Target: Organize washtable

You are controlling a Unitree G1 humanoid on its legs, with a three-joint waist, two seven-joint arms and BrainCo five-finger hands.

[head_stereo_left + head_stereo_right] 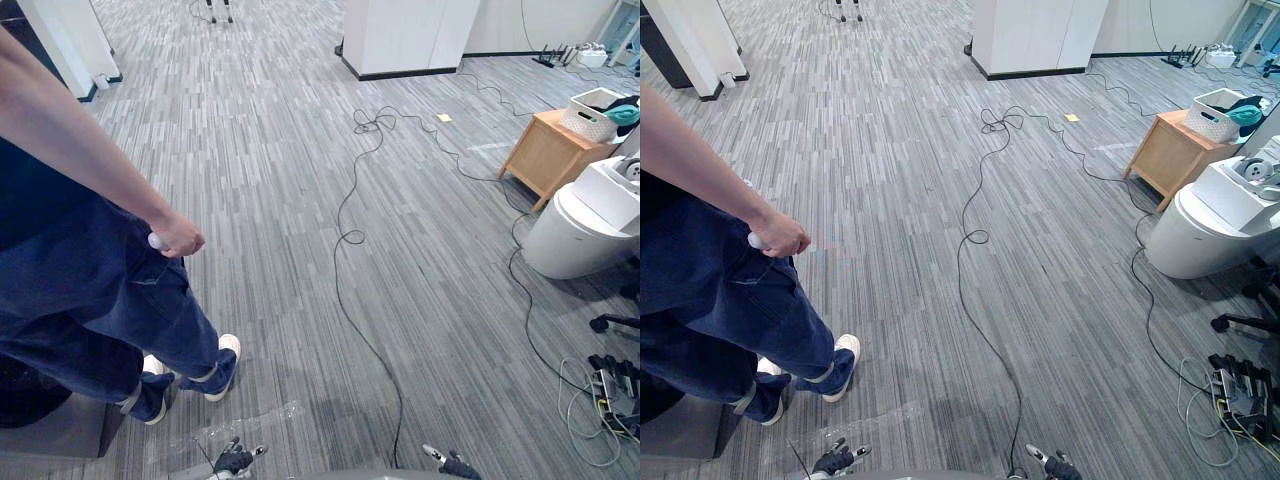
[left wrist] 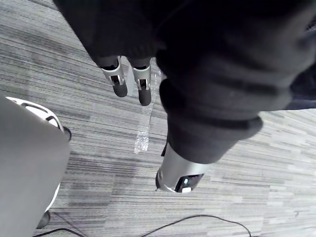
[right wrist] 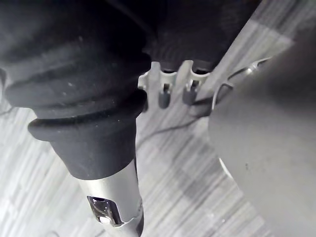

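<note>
Hanging over the carpet floor (image 1: 280, 180), the left hand (image 1: 236, 460) and right hand (image 1: 455, 466) are both relaxed and empty; what to grasp, and its handling, cannot be told.

Light is bright, even and diffuse from overhead, and the shadows on the carpet (image 1: 300, 200) are all soft. There's a faint one under the person's shoes (image 1: 225, 365), ahead-left of the left hand (image 1: 235, 460). The clear plastic sheet (image 1: 260, 420) just ahead of that hand gives pale glare. The white rounded unit (image 1: 585, 225), far ahead-right of the right hand (image 1: 455, 466), is near blown out on top. In the wrist views the dark ribbed cover (image 2: 222, 74) reads almost black, while the silver fingers (image 2: 116, 79) catch small highlights. Wide-angle stretch at the eye views' edges: the person's arm (image 1: 80, 150) looms large.
</note>
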